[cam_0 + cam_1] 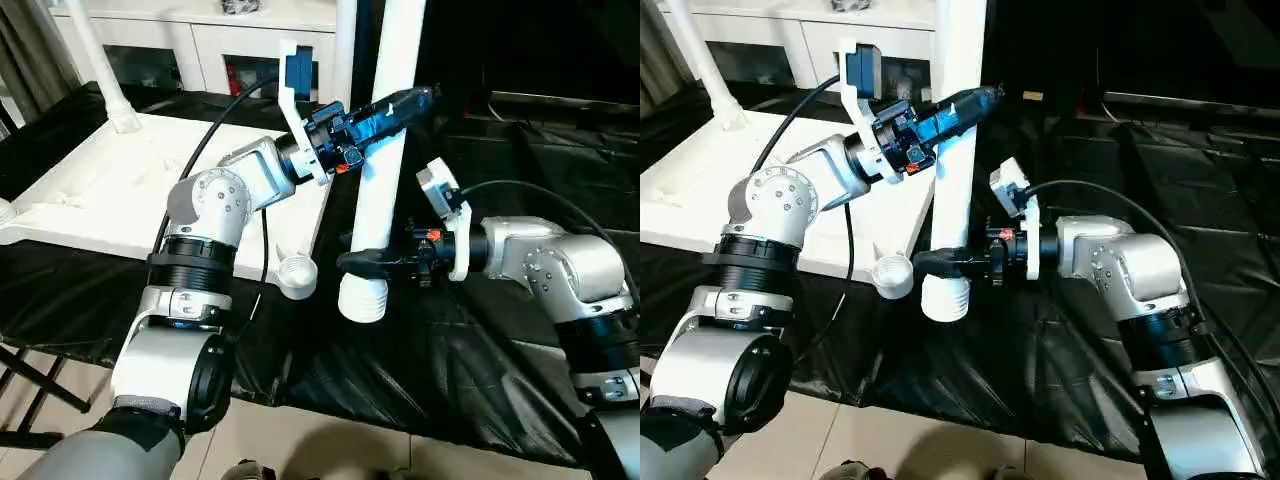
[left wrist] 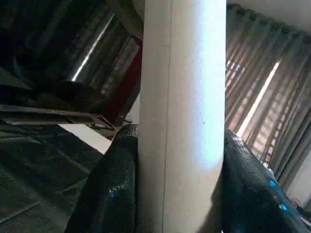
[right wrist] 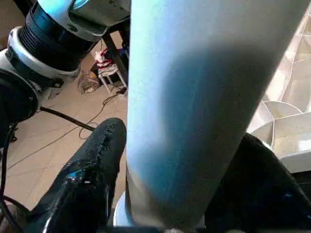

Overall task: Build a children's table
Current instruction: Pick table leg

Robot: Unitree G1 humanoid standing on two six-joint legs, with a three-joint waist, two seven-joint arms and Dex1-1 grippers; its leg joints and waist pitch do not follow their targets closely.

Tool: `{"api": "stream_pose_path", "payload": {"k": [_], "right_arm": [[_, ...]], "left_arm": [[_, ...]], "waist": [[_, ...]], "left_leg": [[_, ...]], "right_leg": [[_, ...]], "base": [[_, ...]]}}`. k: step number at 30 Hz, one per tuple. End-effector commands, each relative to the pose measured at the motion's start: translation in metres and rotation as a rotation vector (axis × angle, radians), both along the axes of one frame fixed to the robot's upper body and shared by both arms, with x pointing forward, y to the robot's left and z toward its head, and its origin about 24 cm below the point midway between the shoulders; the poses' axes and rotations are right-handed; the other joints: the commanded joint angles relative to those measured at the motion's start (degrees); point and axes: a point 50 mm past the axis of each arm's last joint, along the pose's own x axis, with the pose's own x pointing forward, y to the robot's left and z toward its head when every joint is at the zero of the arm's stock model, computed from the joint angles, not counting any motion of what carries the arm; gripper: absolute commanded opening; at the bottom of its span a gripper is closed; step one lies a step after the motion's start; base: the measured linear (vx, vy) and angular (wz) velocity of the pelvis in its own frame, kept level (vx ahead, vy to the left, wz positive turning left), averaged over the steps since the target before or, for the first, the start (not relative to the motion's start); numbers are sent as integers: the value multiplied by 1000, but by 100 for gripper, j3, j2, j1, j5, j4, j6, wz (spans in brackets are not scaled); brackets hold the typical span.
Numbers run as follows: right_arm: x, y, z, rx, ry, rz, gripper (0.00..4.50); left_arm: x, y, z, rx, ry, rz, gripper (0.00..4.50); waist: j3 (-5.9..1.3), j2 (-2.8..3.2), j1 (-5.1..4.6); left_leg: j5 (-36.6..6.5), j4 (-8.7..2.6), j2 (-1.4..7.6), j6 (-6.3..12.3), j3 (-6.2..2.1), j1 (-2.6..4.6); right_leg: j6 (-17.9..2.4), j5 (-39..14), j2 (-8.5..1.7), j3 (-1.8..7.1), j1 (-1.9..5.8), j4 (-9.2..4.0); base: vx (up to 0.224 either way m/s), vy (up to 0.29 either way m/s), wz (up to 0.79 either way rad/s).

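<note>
The white tabletop [image 1: 120, 180] lies underside up on the left. A rounded corner socket [image 1: 296, 275] of it sticks out toward me. One white leg [image 1: 105, 70] stands in the far left corner. Another white leg [image 1: 385, 190] is held nearly upright just right of the tabletop's edge, its ribbed lower end [image 1: 362, 300] hanging beside the near socket. My left gripper [image 1: 415, 100] is shut on this leg's upper part, a black finger [image 2: 109, 189] pressed on each side. My right gripper [image 1: 360, 262] is around the same leg low down, just above the ribbed end.
Black cloth [image 1: 480, 360] covers the work surface on the right and in front. A white cabinet [image 1: 200, 40] with glass doors stands behind the tabletop. A second white tube [image 1: 345, 40] rises behind the held leg. Pale floor tiles [image 1: 330, 450] show at the near edge.
</note>
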Motion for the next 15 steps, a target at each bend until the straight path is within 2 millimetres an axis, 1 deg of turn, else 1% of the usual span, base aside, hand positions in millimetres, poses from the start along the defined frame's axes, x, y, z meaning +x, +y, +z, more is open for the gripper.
{"api": "stream_pose_path", "payload": {"k": [1, 2, 4, 6, 7, 9, 10, 12, 13, 15], "right_arm": [[0, 0, -1, -13, -2, -8, 343], [0, 0, -1, -17, -5, -12, 348], [1, 1, -2, -21, -10, -22, 353], [2, 1, -2, -12, -7, -22, 353], [2, 1, -1, -8, -5, -20, 353], [2, 1, -1, -5, -3, -20, 323], [2, 1, -1, -2, 0, -21, 323], [3, 0, 0, 6, 5, -23, 303], [3, 0, 0, 12, 10, -22, 303], [3, 0, 0, 13, 12, -22, 279]], "left_arm": [[0, 1, 12, -5, -44, 3, 175], [0, 0, 12, -5, -45, 0, 175], [-1, 0, 12, -5, -47, -5, 175], [-1, 0, 12, -4, -50, -13, 175], [-1, 0, 12, -4, -51, -15, 175], [-2, 0, 12, -3, -52, -18, 175], [-2, 0, 12, -3, -53, -20, 175], [-2, 0, 12, -3, -53, -23, 175], [-2, 0, 12, -2, -54, -25, 175], [-2, 0, 12, -2, -54, -25, 175]], "waist": [[-496, -25, 26], [-495, -30, 26], [-493, -19, 26], [-491, -25, 25], [-491, -18, 27], [-492, -22, 25], [-491, -22, 29], [-493, -22, 30], [-493, -20, 29], [-490, -22, 28]], "left_leg": [[-1215, -353, 136, 182, -84, 128], [-1222, -353, 133, 182, -84, 126], [-1258, -357, 137, 162, -85, 135], [-1282, -359, 136, 151, -86, 133], [-1286, -359, 135, 149, -87, 132], [-1289, -359, 137, 148, -87, 133], [-1288, -358, 136, 151, -84, 134], [-1257, -358, 138, 163, -84, 135], [-1260, -358, 138, 168, -84, 137], [-1263, -354, 133, 173, -81, 130]], "right_leg": [[-1522, -1145, -199, 126, 353, -404], [-1521, -1168, -203, 125, 358, -406], [-1516, -1225, -203, 125, 350, -412], [-1506, -1243, -201, 125, 351, -412], [-1507, -1255, -204, 124, 352, -413], [-1503, -1246, -202, 125, 352, -412], [-1504, -1238, -206, 127, 353, -414], [-1514, -1198, -202, 127, 350, -409], [-1520, -1199, -200, 126, 351, -406], [-1523, -1211, -202, 126, 354, -412]], "base": [[0, 0, 0], [0, 0, 0], [0, 0, 0], [0, 0, 0], [0, 0, 0], [0, 0, 0], [0, 0, 0], [0, 0, 0], [0, 0, 0], [0, 0, 0]]}}
